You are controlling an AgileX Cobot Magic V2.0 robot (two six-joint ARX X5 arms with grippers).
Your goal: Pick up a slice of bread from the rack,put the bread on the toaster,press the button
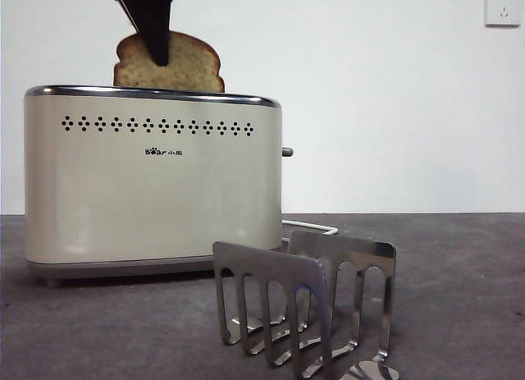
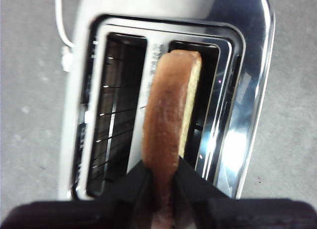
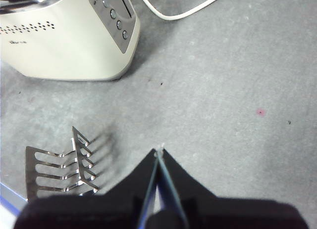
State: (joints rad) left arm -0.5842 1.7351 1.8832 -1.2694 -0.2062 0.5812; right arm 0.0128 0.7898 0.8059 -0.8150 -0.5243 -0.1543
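Note:
My left gripper [image 1: 158, 58] is shut on the slice of bread [image 1: 193, 64], holding it upright above the cream toaster [image 1: 152, 199]. In the left wrist view the gripper [image 2: 162, 182] grips the slice [image 2: 166, 115] by its brown crust, and the slice's far end dips into one of the toaster's two slots [image 2: 208, 90]. The steel rack [image 1: 303, 302] stands empty in front of the toaster. The dark knob [image 1: 287, 152] sticks out of the toaster's narrow end. My right gripper [image 3: 159, 155] is shut and empty, hovering above the table near the rack [image 3: 62, 169].
A white power cord [image 1: 316, 226] lies behind the toaster, also in the right wrist view [image 3: 173, 14]. A wall socket [image 1: 502, 6] sits high on the white wall. The toaster's end panel has several round buttons [image 3: 116, 19]. The table [image 1: 459, 298] is dark grey.

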